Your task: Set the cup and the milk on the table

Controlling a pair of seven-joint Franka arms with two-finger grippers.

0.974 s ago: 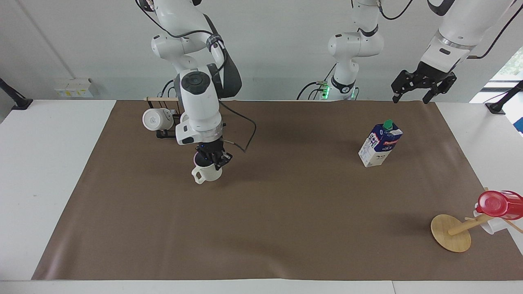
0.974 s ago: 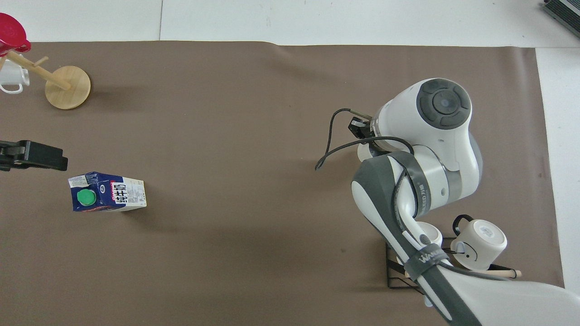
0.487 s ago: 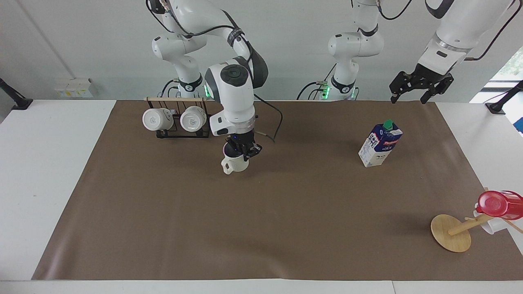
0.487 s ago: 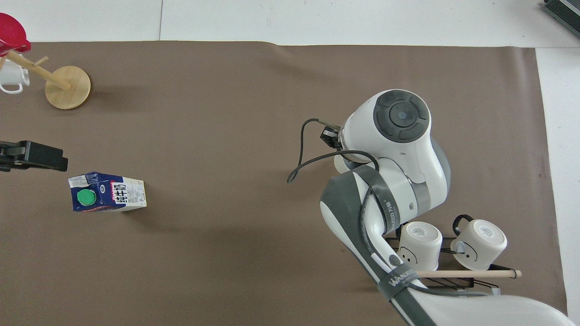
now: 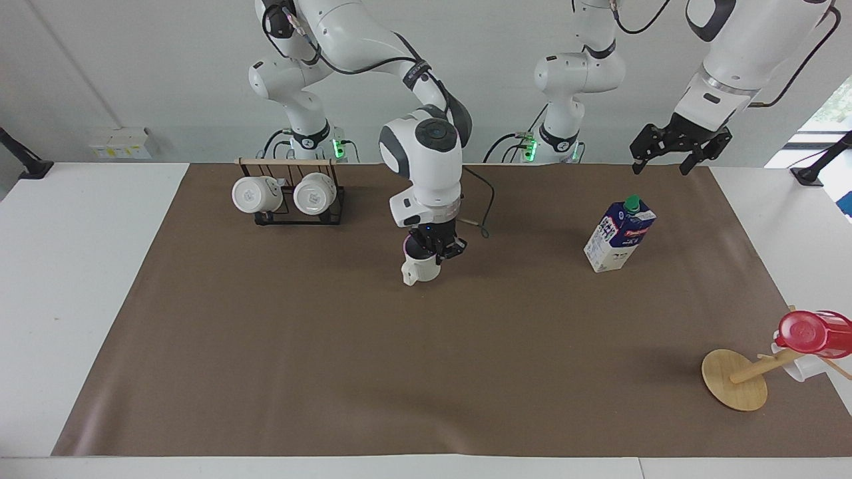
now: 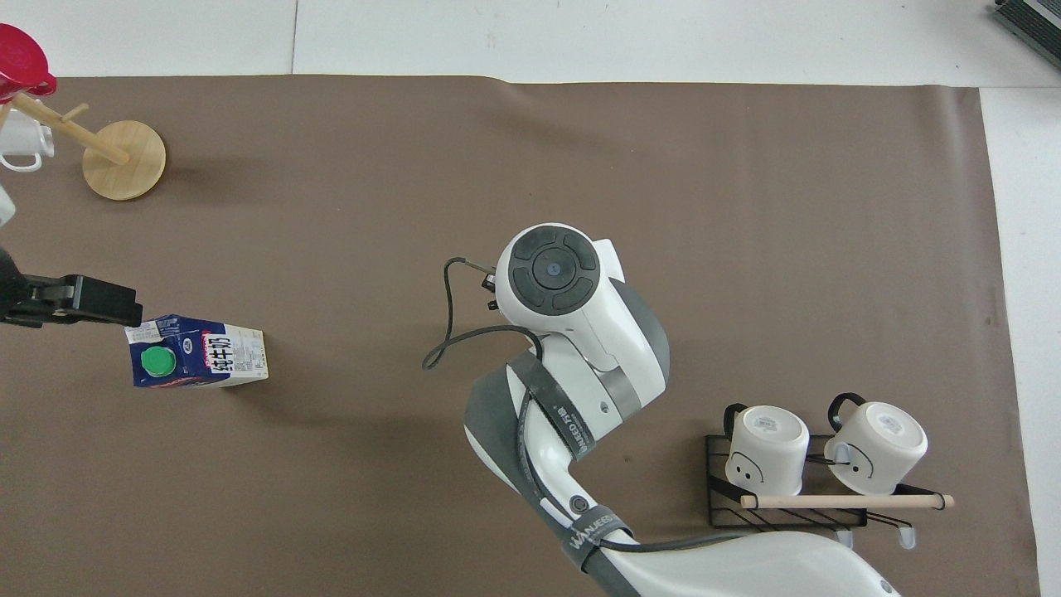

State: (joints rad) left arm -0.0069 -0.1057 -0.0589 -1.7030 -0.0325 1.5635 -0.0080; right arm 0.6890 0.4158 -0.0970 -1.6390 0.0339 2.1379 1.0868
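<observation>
The cream-white cup (image 5: 419, 270) hangs upright from my right gripper (image 5: 434, 251), which is shut on its rim, low over the middle of the brown mat of the table (image 5: 399, 372). In the overhead view the right arm's wrist (image 6: 553, 269) hides the cup. The blue and white milk (image 5: 619, 233) carton with a green cap stands on the mat toward the left arm's end; it also shows in the overhead view (image 6: 197, 356). My left gripper (image 5: 669, 148) is open and empty in the air above the milk, seen beside it in the overhead view (image 6: 79, 300).
A black wire rack (image 5: 287, 197) with two glossy white mugs stands near the right arm's base. An upright wooden mug stand (image 5: 733, 379) with a red cup (image 5: 813, 332) and a white mug stands at the left arm's end, farther from the robots.
My right gripper has carried the cup from beside the rack toward the middle of the mat. My left gripper has shifted slightly. The milk has not moved.
</observation>
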